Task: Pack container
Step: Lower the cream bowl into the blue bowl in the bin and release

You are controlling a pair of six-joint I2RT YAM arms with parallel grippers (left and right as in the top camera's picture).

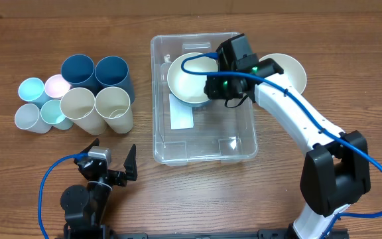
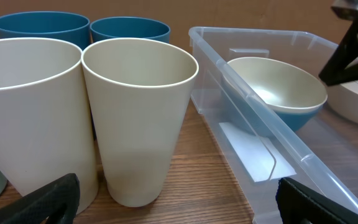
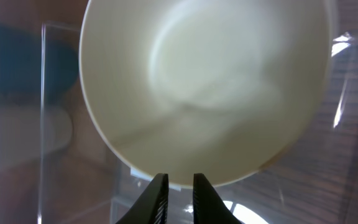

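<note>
Beneath the right pincer (image 3: pixel 179 186), the container (image 1: pixel 207 139) sits on the bench (image 1: pixel 32 179) with its open side up and its long axis running from the arms' side toward the far edge.
The right pincer hangs over the container's far end. Its fingers (image 3: pixel 157 196) are drawn almost together with only a slit between them, and nothing shows in that slit. Just ahead of its tips is the rim of a cream bowl (image 1: pixel 190 78) with a blue outside, resting mouth-up inside the container. A white label (image 1: pixel 181 114) lies on the clear base nearer the arms. A second cream bowl (image 1: pixel 292 70) stands outside the container wall, on the arm's far side. The left pincer (image 1: pixel 111 156) is spread wide and grasps nothing. The container is ahead of it and to its right, and two cream cups (image 2: pixel 135 124) stand upright just in front of it, with blue cups (image 2: pixel 129 28) behind them.
</note>
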